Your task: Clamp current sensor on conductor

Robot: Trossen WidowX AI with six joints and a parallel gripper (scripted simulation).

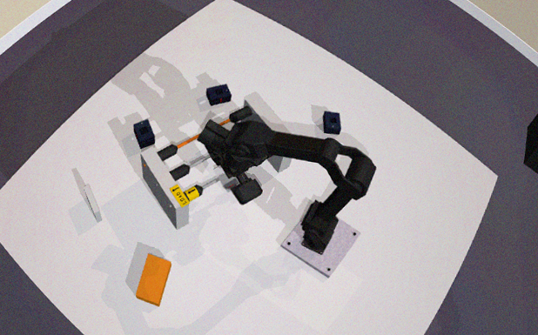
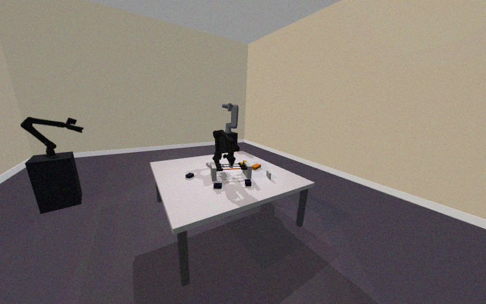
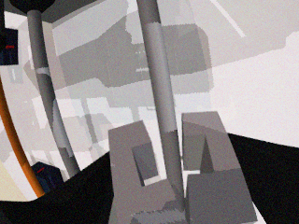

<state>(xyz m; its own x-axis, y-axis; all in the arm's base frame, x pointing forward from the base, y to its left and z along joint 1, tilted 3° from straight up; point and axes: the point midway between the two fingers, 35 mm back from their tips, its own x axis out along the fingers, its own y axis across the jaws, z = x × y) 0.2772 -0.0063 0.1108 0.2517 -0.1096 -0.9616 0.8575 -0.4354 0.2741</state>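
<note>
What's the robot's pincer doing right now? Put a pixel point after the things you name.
The pincer [image 3: 167,148] is shut on the grey clip-on sensor [image 3: 206,145], which sits around a grey rod [image 3: 159,70].

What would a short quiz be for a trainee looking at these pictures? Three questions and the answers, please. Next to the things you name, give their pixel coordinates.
1. How many dark blue blocks [image 1: 219,94] [image 1: 144,133] [image 1: 332,122] [image 2: 189,175] [image 2: 217,185] [image 2: 247,182] [image 3: 47,179] [image 3: 9,51] are on the table [image 1: 399,200] [image 2: 193,208]?

2. True or false: the gripper [image 1: 228,178] [image 2: 231,165] [image 3: 167,148] is holding nothing.

3. The LOAD marker [image 1: 180,196] [image 2: 243,162] sits at one end of a wire [image 1: 211,182] [image 3: 163,89]. What colour is that wire?
a) orange
b) grey
c) blue

Key: 1. three; 2. false, it is shut on the sensor [image 3: 217,198]; 3. b
</note>
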